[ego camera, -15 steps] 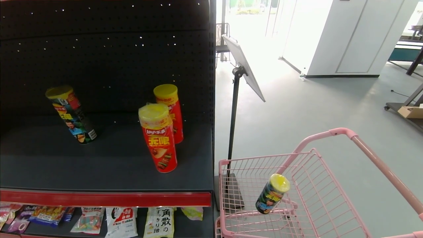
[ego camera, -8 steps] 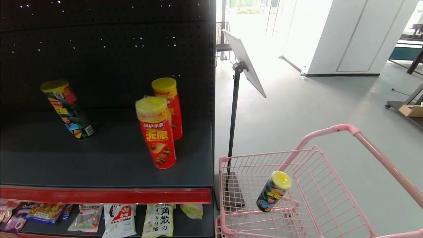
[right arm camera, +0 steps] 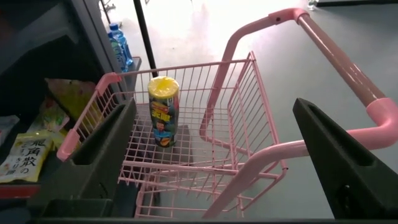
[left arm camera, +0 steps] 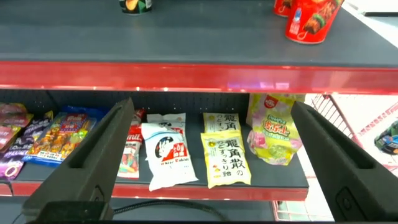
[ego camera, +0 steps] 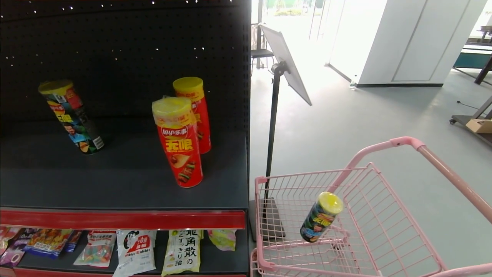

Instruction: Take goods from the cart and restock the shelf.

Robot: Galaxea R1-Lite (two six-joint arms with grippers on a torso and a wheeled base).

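Shelf (ego camera: pixel 127 181): dark top deck, red front edge, pegboard back. Lower deck carries flat snack packets (ego camera: pixel 138 256) along its front edge.

Pink cart (ego camera: pixel 384 154) stands off the shelf's right end, wire basket, handle on the far side from the shelf.

L gripper (left arm camera: pixel 211 106): jaws spread wide, nothing between them, low before the shelf's red edge. R gripper (right arm camera: pixel 214 102): also wide open, empty, above the cart and aimed into the basket.

On the top deck: 2 red chip cans (ego camera: pixel 177 142) upright near the right end, one behind the other, close together. Dark chip can (ego camera: pixel 69 115) upright toward the left end, well apart from them.

Task item: dark chip can w/ yellow lid (ego camera: pixel 321 217), standing on the basket floor toward the end away from the handle. Can't tell if it touches the wire.

Handling, est.: cardboard tube, light, stiff but dents if squeezed hard. Glossy wrap, prob. slippery. Lid could pop off, so avoid it. Take hold mid-body across the dia., moderate squeeze, lift straight up past the wire rim.
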